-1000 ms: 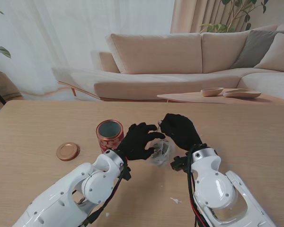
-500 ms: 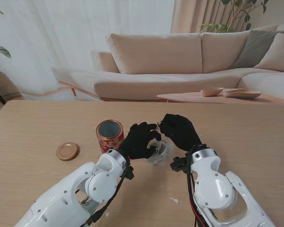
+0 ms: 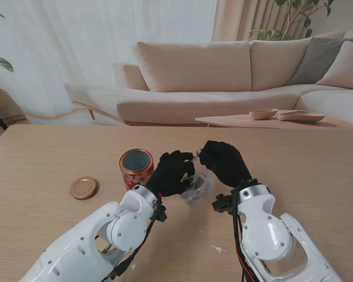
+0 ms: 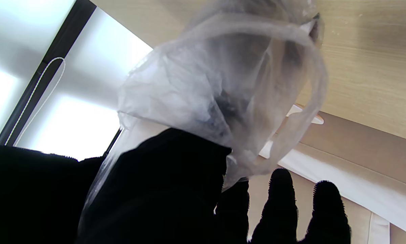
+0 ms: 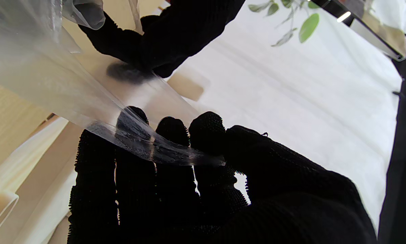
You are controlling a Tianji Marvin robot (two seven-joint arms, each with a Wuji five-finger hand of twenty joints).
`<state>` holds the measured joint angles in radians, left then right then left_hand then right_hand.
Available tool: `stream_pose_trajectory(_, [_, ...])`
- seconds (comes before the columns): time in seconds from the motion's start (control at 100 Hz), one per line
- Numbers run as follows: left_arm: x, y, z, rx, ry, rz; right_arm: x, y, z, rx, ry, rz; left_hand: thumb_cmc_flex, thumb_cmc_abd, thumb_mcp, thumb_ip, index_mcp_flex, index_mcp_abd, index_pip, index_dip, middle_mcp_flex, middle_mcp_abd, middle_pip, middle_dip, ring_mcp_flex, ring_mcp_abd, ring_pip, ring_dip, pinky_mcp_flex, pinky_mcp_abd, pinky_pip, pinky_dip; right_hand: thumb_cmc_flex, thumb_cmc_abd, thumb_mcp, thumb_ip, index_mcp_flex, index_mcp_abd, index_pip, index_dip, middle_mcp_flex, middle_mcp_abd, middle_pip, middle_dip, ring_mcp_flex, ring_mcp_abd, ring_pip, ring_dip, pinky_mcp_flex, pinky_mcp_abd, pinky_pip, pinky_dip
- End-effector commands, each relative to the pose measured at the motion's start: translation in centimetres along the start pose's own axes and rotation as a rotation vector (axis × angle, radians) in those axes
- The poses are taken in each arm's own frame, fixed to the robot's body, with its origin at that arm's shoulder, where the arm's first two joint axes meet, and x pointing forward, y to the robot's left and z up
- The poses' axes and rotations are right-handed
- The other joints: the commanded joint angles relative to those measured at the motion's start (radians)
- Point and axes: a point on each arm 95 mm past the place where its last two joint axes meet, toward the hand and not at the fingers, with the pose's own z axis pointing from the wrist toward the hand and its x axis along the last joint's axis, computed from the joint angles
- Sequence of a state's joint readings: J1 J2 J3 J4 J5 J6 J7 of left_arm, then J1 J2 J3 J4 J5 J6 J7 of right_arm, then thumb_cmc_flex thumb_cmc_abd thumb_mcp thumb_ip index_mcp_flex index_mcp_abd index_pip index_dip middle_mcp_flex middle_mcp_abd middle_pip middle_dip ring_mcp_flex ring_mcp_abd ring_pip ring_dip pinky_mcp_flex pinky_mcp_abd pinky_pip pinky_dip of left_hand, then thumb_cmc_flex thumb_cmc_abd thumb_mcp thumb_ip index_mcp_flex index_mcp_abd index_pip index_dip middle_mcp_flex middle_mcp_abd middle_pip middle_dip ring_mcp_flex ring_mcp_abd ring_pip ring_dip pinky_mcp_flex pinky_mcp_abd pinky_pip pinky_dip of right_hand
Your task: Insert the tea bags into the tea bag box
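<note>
Both hands hold a clear bag (image 3: pixel 195 187) between them above the table (image 3: pixel 306 158), just right of the open red tin (image 3: pixel 136 167). The left hand (image 3: pixel 172 174) has its fingers part open against the bag's left side; the right hand (image 3: pixel 222 163) pinches the bag's edge between thumb and fingers (image 5: pixel 206 130). Dark contents show inside the bag. The lid (image 3: pixel 84 188) lies left of the tin.

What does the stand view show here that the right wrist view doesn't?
Only the stand view shows the open red tin and its lid lying to its left. Only the right wrist view shows the right hand's fingers pinching the plastic bag's edge. Both show the clear plastic bag held between right and left hand.
</note>
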<state>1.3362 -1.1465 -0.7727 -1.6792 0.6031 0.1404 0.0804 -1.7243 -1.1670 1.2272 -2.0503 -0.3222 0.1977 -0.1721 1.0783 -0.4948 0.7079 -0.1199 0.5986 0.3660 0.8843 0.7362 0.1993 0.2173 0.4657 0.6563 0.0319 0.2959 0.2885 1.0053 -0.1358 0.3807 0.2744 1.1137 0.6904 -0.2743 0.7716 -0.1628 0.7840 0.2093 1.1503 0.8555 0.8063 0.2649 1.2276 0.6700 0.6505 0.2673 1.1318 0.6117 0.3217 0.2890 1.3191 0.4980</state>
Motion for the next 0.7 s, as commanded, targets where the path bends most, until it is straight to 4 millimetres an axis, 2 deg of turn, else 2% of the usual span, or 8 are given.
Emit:
stream_pose_trajectory(0.0, [0.4, -0.1, 0.0, 0.005, 0.006, -0.012, 0.3, -0.2, -0.2, 0.010, 0.003, 0.011, 0.070, 0.026, -0.014, -0.022, 0.054, 0.024, 0.012, -0.013, -0.011, 0.006, 0.042, 0.018, -0.017, -0.002, 0.019, 0.016, -0.008, -0.026, 0.003, 0.020, -0.017, 0.013, 0.020, 0.013, 0.015, -0.041, 0.024, -0.009, -0.003, 0.041, 0.047, 0.015, -0.001, -0.011, 0.030, 0.014, -0.012, -0.009, 0.056, 0.022])
stream_pose_trajectory(0.13, [0.4, -0.4, -0.2, 0.032, 0.019, -0.039, 0.0, -0.1, -0.2, 0.009, -0.008, 0.004, 0.098, 0.028, -0.005, -0.016, 0.131, 0.000, -0.003, -0.002, 0.040, 0.025, 0.072, 0.006, -0.011, 0.007, 0.040, 0.013, -0.004, -0.019, 0.004, 0.023, -0.018, 0.013, 0.020, 0.013, 0.015, -0.040, 0.024, -0.009, -0.002, 0.042, 0.046, 0.016, -0.002, -0.011, 0.030, 0.014, -0.012, -0.008, 0.056, 0.023])
stream_pose_trajectory(0.26, [0.6, -0.9, -0.7, 0.044, 0.046, -0.052, -0.3, 0.0, 0.0, 0.011, -0.024, 0.002, 0.074, 0.000, 0.050, -0.020, 0.168, -0.002, -0.032, 0.088, 0.062, 0.030, 0.099, 0.020, -0.011, 0.008, 0.062, -0.006, -0.001, -0.015, 0.004, 0.028, -0.018, 0.013, 0.019, 0.012, 0.013, -0.041, 0.024, -0.009, -0.004, 0.046, 0.047, 0.018, -0.001, -0.011, 0.030, 0.014, -0.012, -0.008, 0.056, 0.024])
stream_pose_trajectory(0.49, [1.2, -1.8, -1.7, 0.062, 0.095, -0.108, -0.7, 0.3, 0.3, 0.006, -0.048, -0.004, 0.047, -0.014, 0.069, -0.019, 0.184, -0.065, -0.032, 0.135, 0.062, 0.028, 0.095, 0.020, -0.014, 0.003, 0.054, -0.013, -0.005, -0.020, 0.000, 0.026, -0.017, 0.015, 0.019, 0.013, 0.013, -0.040, 0.025, -0.008, -0.003, 0.045, 0.046, 0.020, -0.001, -0.011, 0.030, 0.014, -0.011, -0.008, 0.055, 0.026])
stream_pose_trajectory(0.69, [2.0, -2.8, -2.8, 0.069, 0.149, -0.162, -1.3, 0.4, 0.7, 0.013, -0.079, -0.007, 0.042, -0.012, 0.070, -0.020, 0.187, -0.075, -0.040, 0.153, 0.061, 0.026, 0.085, 0.015, -0.017, 0.000, 0.043, -0.017, -0.009, -0.022, -0.003, 0.023, -0.015, 0.015, 0.018, 0.013, 0.013, -0.039, 0.025, -0.008, -0.002, 0.043, 0.045, 0.021, -0.002, -0.012, 0.029, 0.014, -0.012, -0.009, 0.054, 0.027])
